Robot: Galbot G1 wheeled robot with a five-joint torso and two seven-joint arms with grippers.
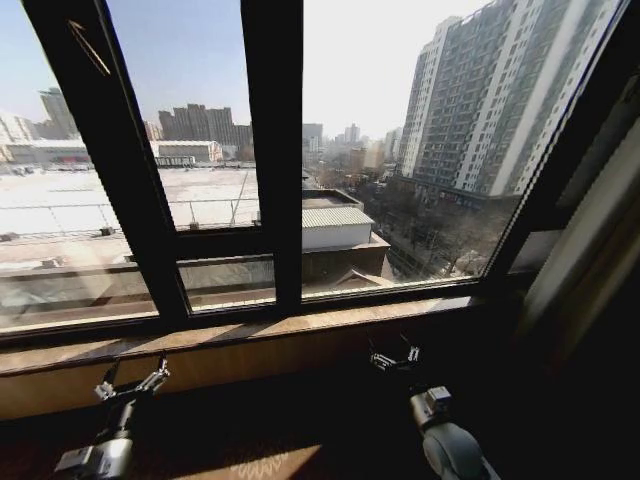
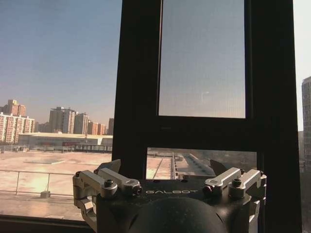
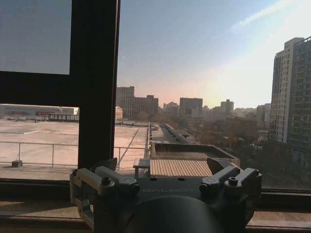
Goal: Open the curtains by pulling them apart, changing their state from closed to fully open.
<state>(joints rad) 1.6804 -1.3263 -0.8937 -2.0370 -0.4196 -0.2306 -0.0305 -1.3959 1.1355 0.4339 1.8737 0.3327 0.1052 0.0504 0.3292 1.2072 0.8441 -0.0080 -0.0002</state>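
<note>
The left tool [image 1: 133, 383] hangs low before the window sill, its fingers spread apart and gripping nothing; the right tool [image 1: 395, 358] sits at much the same height further right, fingers likewise apart and empty. In both wrist views each tool's metal fingers [image 2: 114, 180] [image 3: 114, 180] frame open air, with the glass beyond.

As to the task, it looks all but done. The glass is bare across the whole width seen from the head: no pleated fabric hangs over it, and rooftops and tower blocks show plainly through. At the far right edge a pale, cream-coloured strip [image 1: 575, 262] slants down beside the frame; this may be one sheer cream curtain panel gathered aside, though I cannot tell for certain. The other panel would lie beyond the left edge of the view.

Around the tools: the thick black window frame bars [image 1: 272, 150] split the glass into panes, a long brown wooden sill [image 1: 250, 335] runs beneath them, and the wall below is in deep shadow. Nothing stands between either tool and the window. What is left, by my judgement, is little or nothing beyond confirming both panels are fully drawn back.
</note>
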